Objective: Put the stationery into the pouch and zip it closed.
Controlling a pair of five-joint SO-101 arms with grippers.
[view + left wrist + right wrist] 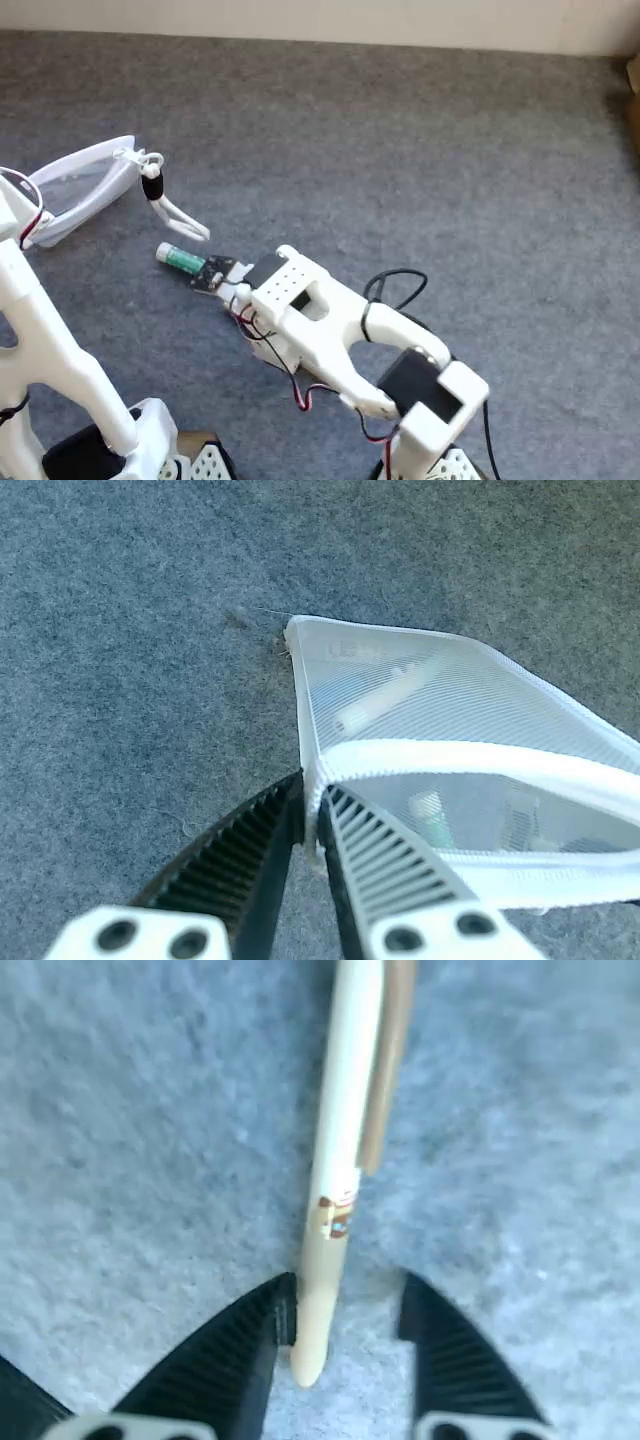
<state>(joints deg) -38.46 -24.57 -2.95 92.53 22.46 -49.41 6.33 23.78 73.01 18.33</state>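
Cream plastic pen (348, 1110), light, stiff, probably slick, sits between the open fingers of the right pincer (347, 1295), hugging one; I'd pinch mid-barrel. Meanwhile the left pincer (310, 792) is clamped on the mesh pouch (450, 695) rim.

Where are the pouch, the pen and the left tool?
pouch (450, 700): left wrist view, mesh side.
pen (350, 1110): right wrist view, mid barrel.
left tool (312, 790): left wrist view, between its fingertips.

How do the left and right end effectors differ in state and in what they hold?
The left end effector is shut on the mesh pouch's rim; the right end effector is open. The left grips its item, while the right merely has a cream pen's end lying between its fingers. Both are over grey carpet.
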